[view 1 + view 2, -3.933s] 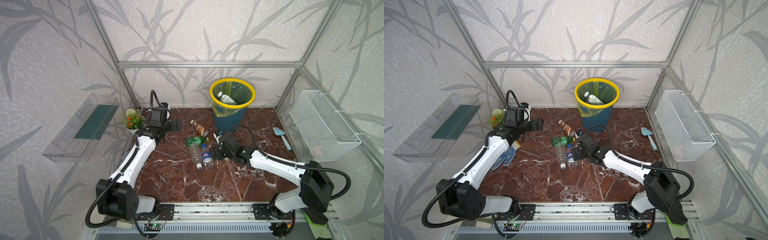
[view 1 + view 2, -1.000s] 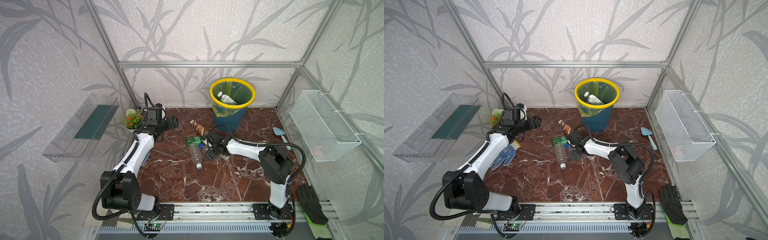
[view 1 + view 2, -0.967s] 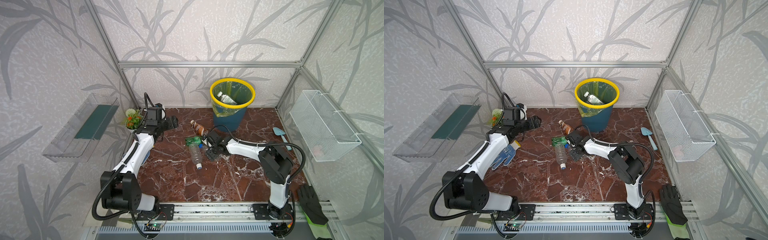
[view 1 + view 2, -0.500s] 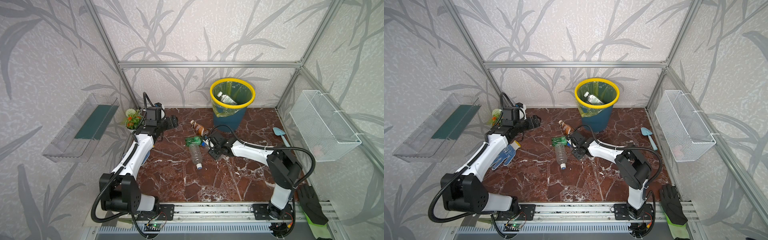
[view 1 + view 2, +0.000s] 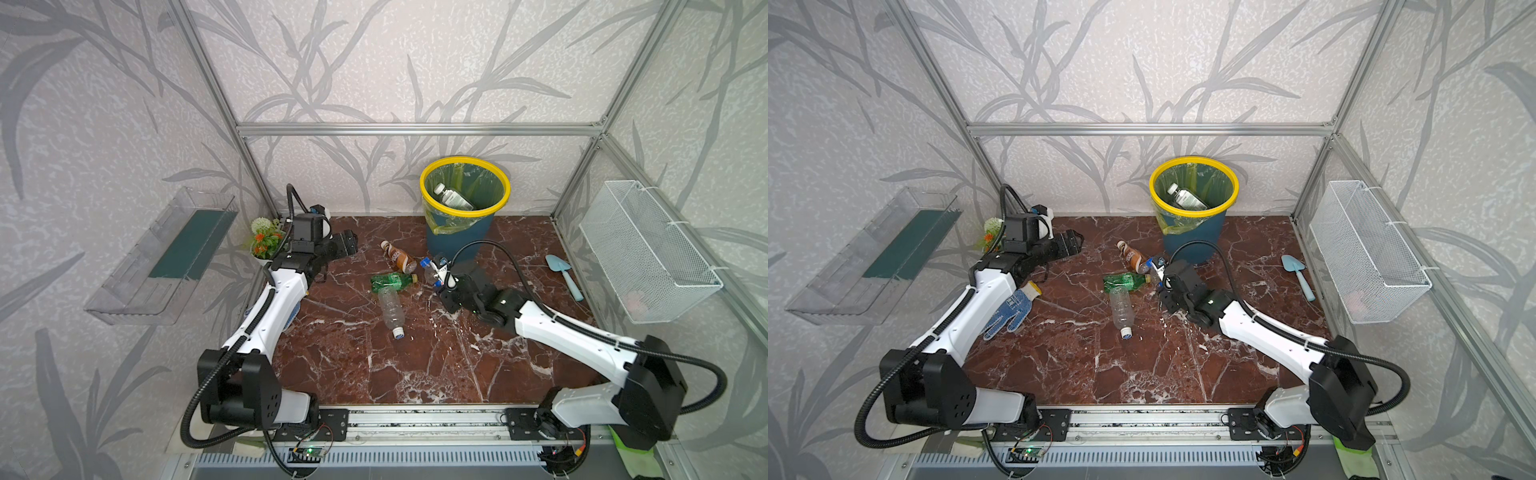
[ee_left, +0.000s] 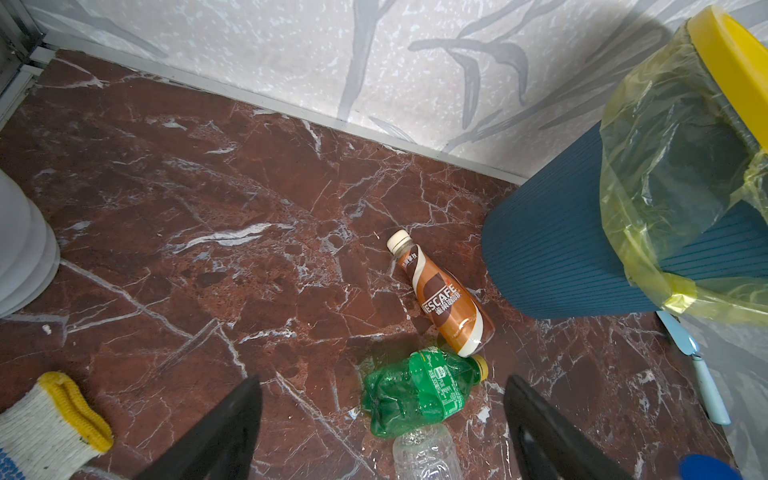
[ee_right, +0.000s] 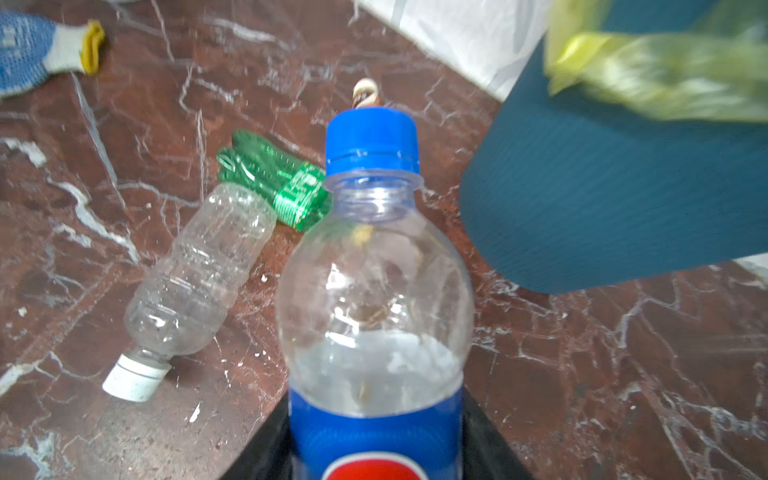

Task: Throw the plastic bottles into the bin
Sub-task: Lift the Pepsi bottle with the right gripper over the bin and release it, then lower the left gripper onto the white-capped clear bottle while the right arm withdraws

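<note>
One bottle (image 5: pixel 453 198) is in the bin (image 5: pixel 457 237), right end effector (image 5: pixel 446 286) near it grips the blue-cap bottle (image 7: pixel 374 291), left end effector (image 5: pixel 345 246) gapes empty; brown bottle (image 6: pixel 446 303), green bottle (image 6: pixel 419 390), clear bottle (image 5: pixel 391 307) lie on the desk (image 5: pixel 374 374) between them.

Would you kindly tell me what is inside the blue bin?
One clear bottle with a white cap and pale label lies in the bin, against the yellow-green liner. Anything beneath it is hidden.
</note>
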